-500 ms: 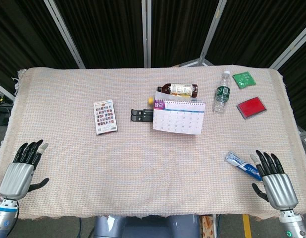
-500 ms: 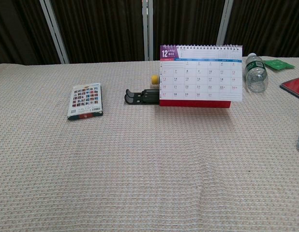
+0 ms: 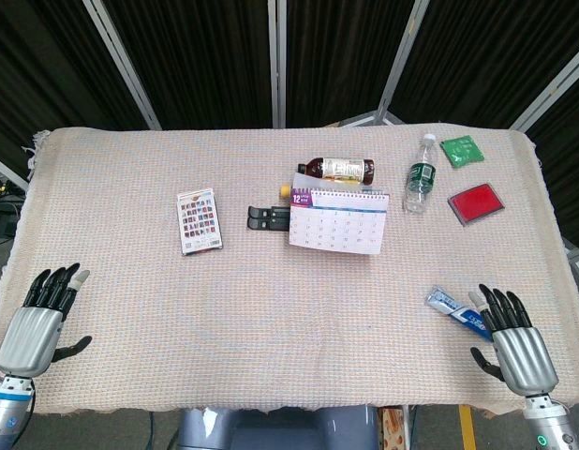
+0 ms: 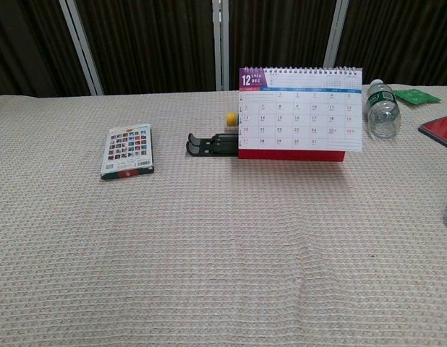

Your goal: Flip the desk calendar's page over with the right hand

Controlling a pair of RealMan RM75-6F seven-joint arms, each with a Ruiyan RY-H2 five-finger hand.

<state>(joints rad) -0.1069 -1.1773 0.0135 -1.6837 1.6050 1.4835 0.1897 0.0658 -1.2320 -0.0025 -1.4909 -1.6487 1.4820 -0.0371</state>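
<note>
The desk calendar (image 3: 338, 222) stands upright near the middle of the table, showing a December page with a purple corner, also seen as the calendar (image 4: 299, 112) in the chest view. My right hand (image 3: 517, 346) lies at the table's near right corner, fingers spread, holding nothing, far from the calendar. My left hand (image 3: 38, 322) rests at the near left corner, fingers spread and empty. Neither hand shows in the chest view.
A black stand (image 3: 268, 218) lies left of the calendar, a brown bottle (image 3: 338, 170) behind it. A water bottle (image 3: 420, 174), green packet (image 3: 461, 149) and red case (image 3: 475, 203) sit at right. A card box (image 3: 199, 221) lies left. A blue-white tube (image 3: 455, 311) lies below my right hand.
My right hand has moved slightly to the left. The left hand and calendar stand as before.
</note>
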